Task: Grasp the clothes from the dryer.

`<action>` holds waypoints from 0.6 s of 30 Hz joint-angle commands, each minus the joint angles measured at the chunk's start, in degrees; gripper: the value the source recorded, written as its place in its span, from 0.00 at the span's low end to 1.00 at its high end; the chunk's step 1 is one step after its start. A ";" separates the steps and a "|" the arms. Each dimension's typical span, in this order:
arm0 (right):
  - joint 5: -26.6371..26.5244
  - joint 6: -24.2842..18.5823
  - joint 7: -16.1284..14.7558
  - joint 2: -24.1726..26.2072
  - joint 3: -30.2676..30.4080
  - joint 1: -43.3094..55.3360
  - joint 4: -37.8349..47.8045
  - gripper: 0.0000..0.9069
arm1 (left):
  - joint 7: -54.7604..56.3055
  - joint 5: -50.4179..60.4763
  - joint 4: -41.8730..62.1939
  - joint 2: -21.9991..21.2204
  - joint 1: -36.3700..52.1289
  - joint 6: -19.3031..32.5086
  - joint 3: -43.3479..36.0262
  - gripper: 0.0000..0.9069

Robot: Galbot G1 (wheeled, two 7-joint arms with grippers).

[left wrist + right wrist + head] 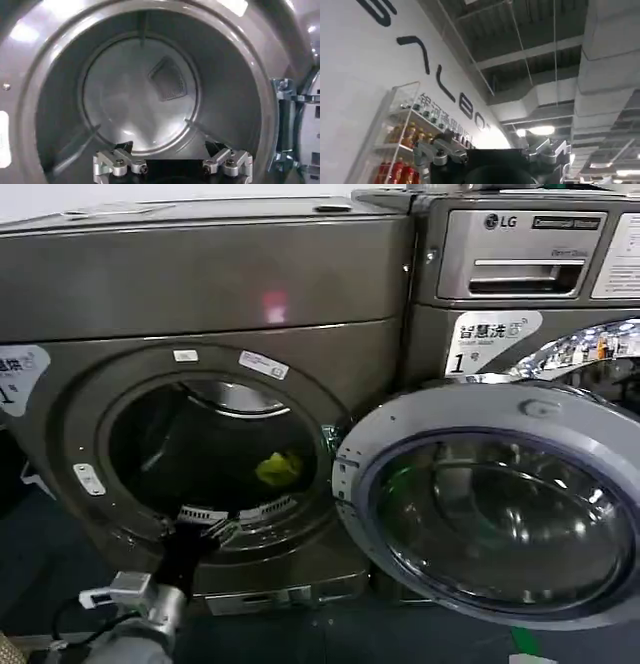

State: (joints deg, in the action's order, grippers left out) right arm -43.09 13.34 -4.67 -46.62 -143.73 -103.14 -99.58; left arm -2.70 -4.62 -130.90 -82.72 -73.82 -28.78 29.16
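Clothes (279,469) sit low inside the dryer (200,314) drum, right of my left hand (210,524) at the mouth, fingers apart. I'd reach deeper and rightward before closing; the right hand (492,155) idles, apart, pointing at the ceiling.

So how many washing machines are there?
2. The dryer on the left, door open, the clothes inside. The LG machine stands beside it, on the right. More may be hidden.

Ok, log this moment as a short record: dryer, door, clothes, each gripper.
dryer: dark front-loader, porthole open
door: swung open beside the porthole
clothes: small yellow-green heap lying in the drum, not held
left gripper: open, at the porthole's lower rim, facing into the drum
right gripper: open, aimed up at the ceiling, away from the dryer
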 commanded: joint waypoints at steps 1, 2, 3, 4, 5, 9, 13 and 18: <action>2.63 -0.43 -1.01 0.08 -1.38 -1.04 0.17 1.00 | 0.35 -0.12 10.61 0.08 9.86 4.31 -2.28 1.00; 2.67 -0.67 -1.16 -0.02 -1.54 -1.31 0.31 1.00 | 0.62 -0.65 12.66 0.06 11.28 4.60 -2.66 1.00; 2.64 -0.75 -1.21 -0.11 -1.67 -1.49 0.39 1.00 | 0.84 -1.34 14.23 0.04 12.70 4.69 -2.98 1.00; 2.61 -0.77 -1.23 -0.18 -1.82 -1.63 0.41 1.00 | 1.22 -1.59 17.06 -0.07 15.72 4.66 -3.33 1.00; 2.58 -0.77 -1.21 -0.21 -1.99 -1.69 0.43 1.00 | 1.22 -1.76 18.37 -0.09 17.68 4.83 -3.50 1.00; 2.52 -0.92 -1.18 -0.26 -2.26 -1.81 0.34 1.00 | 1.59 -2.21 29.40 -0.52 26.92 5.74 -4.50 1.00; 2.43 -0.98 -1.16 -0.19 -2.55 -1.76 0.48 1.00 | 1.81 -1.30 38.70 -1.25 34.14 7.56 -5.73 1.00; 2.39 -1.16 -1.18 -0.18 -2.45 -1.40 0.83 1.00 | 2.19 -0.22 51.26 -2.74 40.61 9.33 -6.49 1.00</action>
State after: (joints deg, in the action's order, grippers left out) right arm -41.05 12.27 -5.77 -46.88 -146.02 -104.47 -98.77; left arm -0.84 -5.46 -99.07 -84.67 -46.03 -21.60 23.71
